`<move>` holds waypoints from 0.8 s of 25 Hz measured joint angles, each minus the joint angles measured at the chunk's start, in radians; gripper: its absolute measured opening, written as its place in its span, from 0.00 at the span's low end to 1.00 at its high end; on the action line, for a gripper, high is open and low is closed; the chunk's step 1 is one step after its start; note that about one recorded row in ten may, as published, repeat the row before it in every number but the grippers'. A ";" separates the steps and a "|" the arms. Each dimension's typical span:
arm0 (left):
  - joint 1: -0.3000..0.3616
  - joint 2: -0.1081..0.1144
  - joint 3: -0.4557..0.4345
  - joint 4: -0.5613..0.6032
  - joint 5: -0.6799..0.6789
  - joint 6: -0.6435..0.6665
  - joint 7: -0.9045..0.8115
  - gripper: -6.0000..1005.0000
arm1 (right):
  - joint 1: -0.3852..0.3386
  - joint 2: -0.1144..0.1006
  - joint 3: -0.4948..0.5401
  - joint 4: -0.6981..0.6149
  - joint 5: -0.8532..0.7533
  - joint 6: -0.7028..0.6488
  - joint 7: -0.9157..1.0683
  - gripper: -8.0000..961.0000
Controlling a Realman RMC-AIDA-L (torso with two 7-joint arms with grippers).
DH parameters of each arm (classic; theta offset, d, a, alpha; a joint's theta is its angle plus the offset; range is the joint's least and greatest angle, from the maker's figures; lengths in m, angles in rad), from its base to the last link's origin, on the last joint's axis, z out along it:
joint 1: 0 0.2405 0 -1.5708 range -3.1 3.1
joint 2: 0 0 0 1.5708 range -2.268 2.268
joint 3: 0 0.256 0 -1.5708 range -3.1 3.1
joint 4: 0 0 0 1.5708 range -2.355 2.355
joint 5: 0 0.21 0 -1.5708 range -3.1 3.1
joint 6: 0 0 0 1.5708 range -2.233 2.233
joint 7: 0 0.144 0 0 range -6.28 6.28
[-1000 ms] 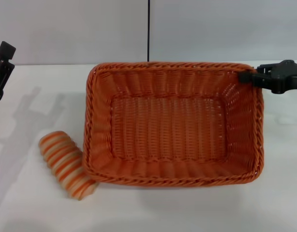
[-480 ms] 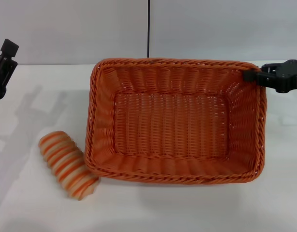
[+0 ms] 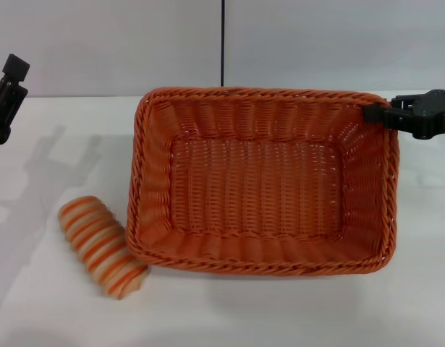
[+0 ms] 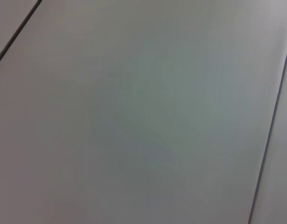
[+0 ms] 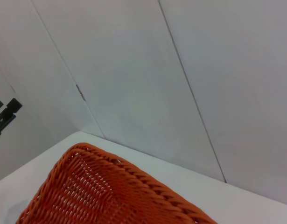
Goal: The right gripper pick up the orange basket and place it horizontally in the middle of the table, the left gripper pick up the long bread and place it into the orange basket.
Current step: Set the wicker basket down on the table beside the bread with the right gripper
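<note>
The right gripper [image 3: 374,114], a black claw with narrow fingers on a dark arm, reaches in from the right and is clamped on the braided rim at the far right corner of the large orange woven wicker basket [image 3: 262,181]. The basket sits with its long side running across the plain white desk [image 3: 63,311], roughly in the middle, open side up. From the right wrist camera only the woven orange corner [image 5: 110,191] shows, with grey wall panels [image 5: 134,70] behind it and a small black claw far off at the picture's edge.

Just beside the basket's near left corner lies the small oblong cream-tan bread loaf with orange crosswise stripes [image 3: 103,246], angled on the desk, its near end close against the basket's rim.

The left gripper [image 3: 5,101], a black blocky claw, hangs above the desk's far left edge, well apart from the bread. Its fingers stand open. Its wrist camera shows only grey wall panel.
</note>
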 joint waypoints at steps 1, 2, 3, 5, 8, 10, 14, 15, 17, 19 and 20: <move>0.000 0.000 -0.001 0.001 0.000 -0.001 0.000 0.79 | 0.000 0.000 0.000 0.000 0.000 0.000 0.000 0.19; 0.000 0.000 -0.002 0.002 0.000 -0.003 0.000 0.79 | 0.001 0.000 0.000 0.000 0.000 0.000 0.000 0.19; -0.001 0.000 -0.002 0.005 0.000 -0.005 0.000 0.79 | 0.001 0.000 0.000 0.000 0.000 0.000 0.000 0.20; -0.001 -0.001 -0.002 0.007 0.000 -0.007 0.000 0.79 | 0.001 0.000 0.000 0.000 0.000 0.000 0.000 0.20; -0.001 -0.001 -0.003 0.008 0.000 -0.008 -0.001 0.79 | 0.002 0.000 0.007 0.000 0.007 0.000 0.001 0.20; 0.000 -0.001 -0.003 0.008 0.000 -0.008 -0.001 0.79 | 0.002 0.000 0.011 0.000 0.013 0.001 0.002 0.21; -0.001 -0.002 -0.004 0.008 0.000 -0.009 -0.001 0.79 | 0.004 -0.001 0.012 0.000 0.014 0.010 0.004 0.21; -0.002 -0.002 -0.004 0.008 0.000 -0.010 -0.001 0.79 | 0.006 -0.001 0.012 0.000 0.015 0.013 0.005 0.22; -0.004 -0.002 -0.004 0.008 0.000 -0.013 -0.001 0.79 | 0.008 -0.001 0.012 -0.001 0.015 0.015 0.007 0.22; -0.005 -0.002 -0.004 0.008 0.000 -0.019 0.001 0.79 | 0.010 -0.001 0.011 -0.002 0.015 0.016 0.007 0.22; -0.005 -0.002 -0.004 0.008 0.000 -0.022 0.001 0.79 | 0.011 -0.001 0.010 -0.002 0.015 0.016 0.007 0.22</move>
